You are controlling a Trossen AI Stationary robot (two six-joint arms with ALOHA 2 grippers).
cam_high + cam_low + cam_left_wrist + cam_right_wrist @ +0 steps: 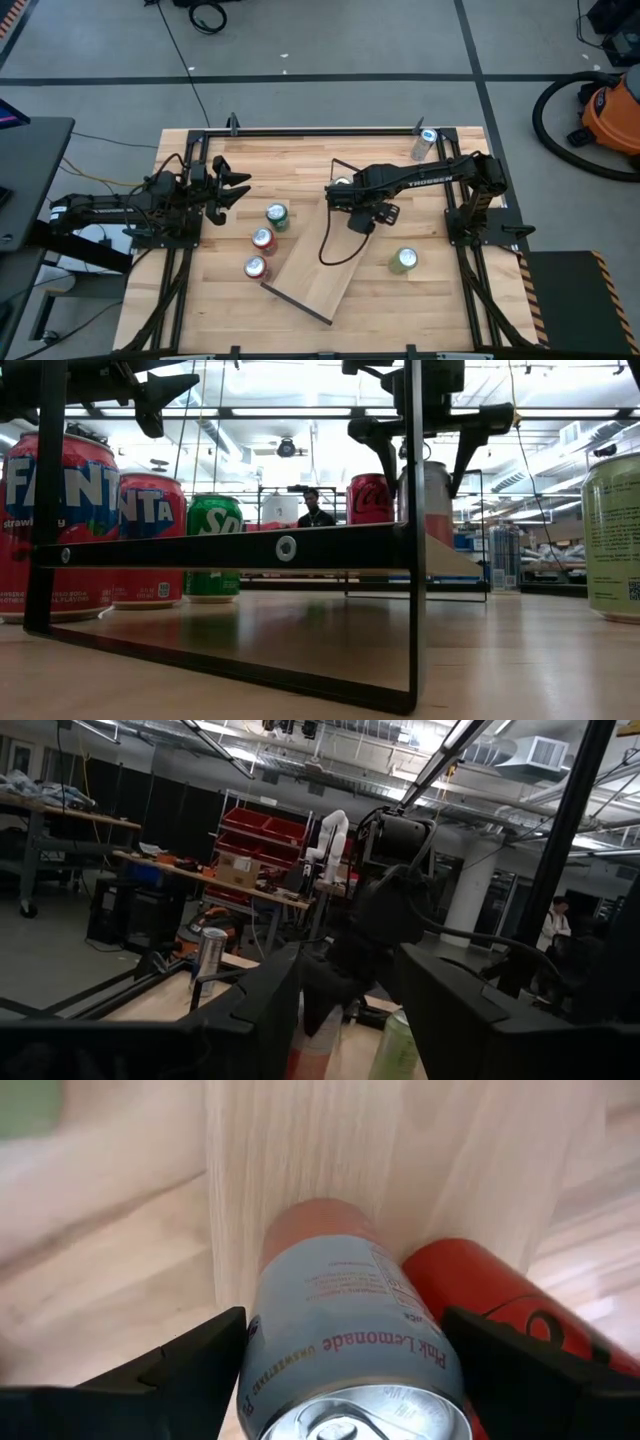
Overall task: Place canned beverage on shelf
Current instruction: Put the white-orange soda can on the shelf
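Observation:
The shelf (315,265), a light-wood board with black wire ends, lies slantwise on the middle of the table. My right gripper (368,212) hangs over the shelf's far end, pointing down, shut on a pink lemonade can (350,1320). A red can (500,1300) stands right beside the held can on the board (400,1150). In the low view the held can (428,500) stands upright behind the shelf's wire frame, which hides its bottom. My left gripper (238,190) waits near the table's left edge, open, with nothing between its fingers. My right gripper pinches the pink lemonade can between its two fingers (200,1365), on opposite sides of the wall near the can's top (262,1330). The fingers come from above, pointing down. The can is upright over the board; whether its bottom rests there I cannot tell.
Left of the shelf stand a green can (277,215) and two red cans (263,238) (255,267). A pale green can (403,260) stands to the shelf's right and a silver can (425,143) at the far right corner. A person (315,510) sits in the room beyond.

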